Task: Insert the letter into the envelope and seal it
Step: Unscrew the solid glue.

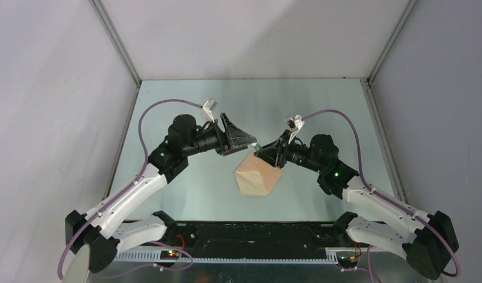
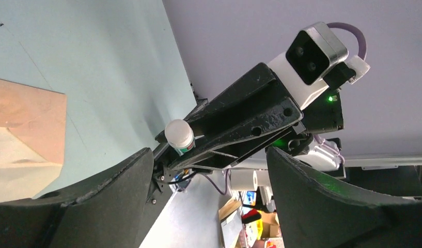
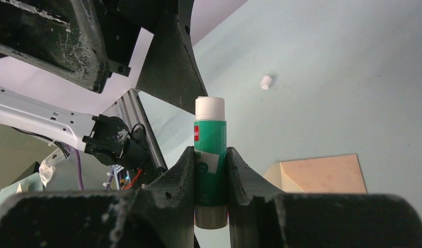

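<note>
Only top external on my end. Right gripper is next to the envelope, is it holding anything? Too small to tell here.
Observer: Yes. In the right wrist view, the right gripper is shut on a green glue stick, which stands upright between its fingers.
Operator: Cap on or off?
Observer: Can't say for sure, the stick's top end is white. A small white cylindrical piece lies loose on the table, apart from the stick.
Operator: Left gripper?
Observer: In the left wrist view, the left gripper is open with nothing between its fingers, and it faces the stick's white end.
</note>
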Available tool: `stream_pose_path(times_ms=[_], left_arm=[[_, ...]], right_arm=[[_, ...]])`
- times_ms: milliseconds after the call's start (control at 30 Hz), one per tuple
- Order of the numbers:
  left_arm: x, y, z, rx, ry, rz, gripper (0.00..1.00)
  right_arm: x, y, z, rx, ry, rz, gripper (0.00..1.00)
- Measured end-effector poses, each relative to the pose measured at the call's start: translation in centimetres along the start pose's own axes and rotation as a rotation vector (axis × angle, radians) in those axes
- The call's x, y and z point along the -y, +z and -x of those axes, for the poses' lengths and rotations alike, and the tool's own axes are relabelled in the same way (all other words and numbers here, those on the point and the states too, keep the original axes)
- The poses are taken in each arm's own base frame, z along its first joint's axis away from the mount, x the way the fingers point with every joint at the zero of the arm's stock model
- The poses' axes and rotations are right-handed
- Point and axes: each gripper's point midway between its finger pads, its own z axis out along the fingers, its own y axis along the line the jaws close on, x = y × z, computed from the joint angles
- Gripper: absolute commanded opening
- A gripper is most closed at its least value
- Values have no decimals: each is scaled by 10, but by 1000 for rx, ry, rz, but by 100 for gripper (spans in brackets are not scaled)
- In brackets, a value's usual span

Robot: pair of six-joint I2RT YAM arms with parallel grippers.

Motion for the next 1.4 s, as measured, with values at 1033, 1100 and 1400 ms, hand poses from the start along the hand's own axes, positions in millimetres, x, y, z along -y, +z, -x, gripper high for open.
stream_pose_path(times_ms=[1033,1100,1400], left_arm=[[12,3,9,179,9,-135,68],[12,5,10,180,2,-139,63],[-2,21,2,132,-22,-101,56]], right_arm=[[-21,3,35,188,273,-60,0],[-23,3,35,191,272,-57,0],[-24,5,36,199,270,-54,0]])
